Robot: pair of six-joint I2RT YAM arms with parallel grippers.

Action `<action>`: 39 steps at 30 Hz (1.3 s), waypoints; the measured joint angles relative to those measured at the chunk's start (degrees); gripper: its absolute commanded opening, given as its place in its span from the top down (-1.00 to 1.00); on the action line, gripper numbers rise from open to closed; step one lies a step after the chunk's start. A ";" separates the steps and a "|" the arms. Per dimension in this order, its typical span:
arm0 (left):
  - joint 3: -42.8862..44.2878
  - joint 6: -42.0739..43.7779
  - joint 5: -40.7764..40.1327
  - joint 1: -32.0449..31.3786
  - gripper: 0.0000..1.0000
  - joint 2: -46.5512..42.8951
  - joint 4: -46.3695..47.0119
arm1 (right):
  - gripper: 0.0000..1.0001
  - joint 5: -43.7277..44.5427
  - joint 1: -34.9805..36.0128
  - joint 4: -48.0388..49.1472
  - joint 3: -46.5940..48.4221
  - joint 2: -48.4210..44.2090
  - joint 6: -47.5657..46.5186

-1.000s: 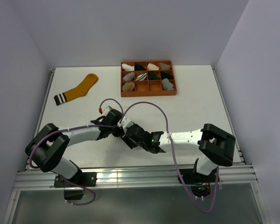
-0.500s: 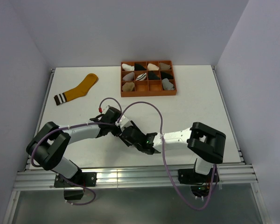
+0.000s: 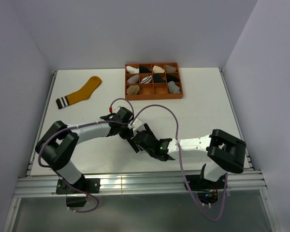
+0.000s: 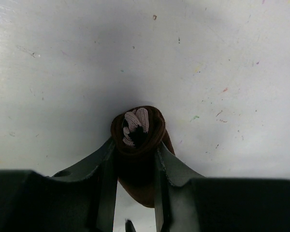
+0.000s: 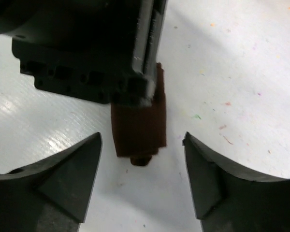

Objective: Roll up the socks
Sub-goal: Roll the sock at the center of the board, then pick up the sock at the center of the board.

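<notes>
My left arm (image 3: 94,129) and right arm (image 3: 195,143) show white links between bulky black joints. A purple cable (image 3: 157,106) loops off each. The right pincer (image 5: 141,140) has dark grey wedge fingers.

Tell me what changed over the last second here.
The left pincer, shut on the rolled dark brown sock, shifted slightly rightward and away from the bases. The right pincer followed and stands open either side of the roll, not touching. The yellow sock and orange tray stayed put.
</notes>
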 measured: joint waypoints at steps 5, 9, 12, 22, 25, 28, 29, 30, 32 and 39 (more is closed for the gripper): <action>4.57 1.27 -1.81 -0.74 0.99 1.57 -6.88 | -0.68 0.79 0.02 3.19 -5.64 -6.99 0.55; 6.67 2.29 -2.84 -0.94 0.99 1.99 -11.91 | -0.65 0.63 0.07 6.16 -7.54 -8.13 0.61; 7.93 3.08 -3.08 -0.94 0.99 2.58 -14.19 | -0.65 -0.07 0.11 8.39 -8.00 -7.91 0.55; 10.36 4.55 -2.95 -0.94 0.99 4.48 -16.48 | -0.66 -0.39 3.13 13.97 -9.07 -6.03 0.31; 10.45 4.81 -2.89 -0.94 0.99 4.55 -16.55 | -0.64 -0.15 4.39 15.65 -12.33 -7.08 0.72; 10.67 5.27 -2.82 -0.94 0.99 4.72 -16.65 | -0.64 0.81 4.63 16.02 -13.79 -7.19 0.52; 10.88 5.53 -2.78 -0.94 0.99 4.94 -16.72 | -0.64 1.05 4.66 16.44 -13.75 -6.95 0.33; 10.99 5.68 -2.71 -0.94 0.99 5.01 -16.79 | -0.63 1.33 4.79 16.83 -13.57 -6.64 0.13; 11.13 5.77 -2.67 -0.94 0.99 5.07 -16.94 | -0.62 1.90 4.96 17.35 -12.74 -5.33 -0.52; 11.19 5.97 -2.64 -0.94 0.99 5.09 -17.03 | -0.59 2.60 6.23 17.84 -9.64 -0.28 -3.37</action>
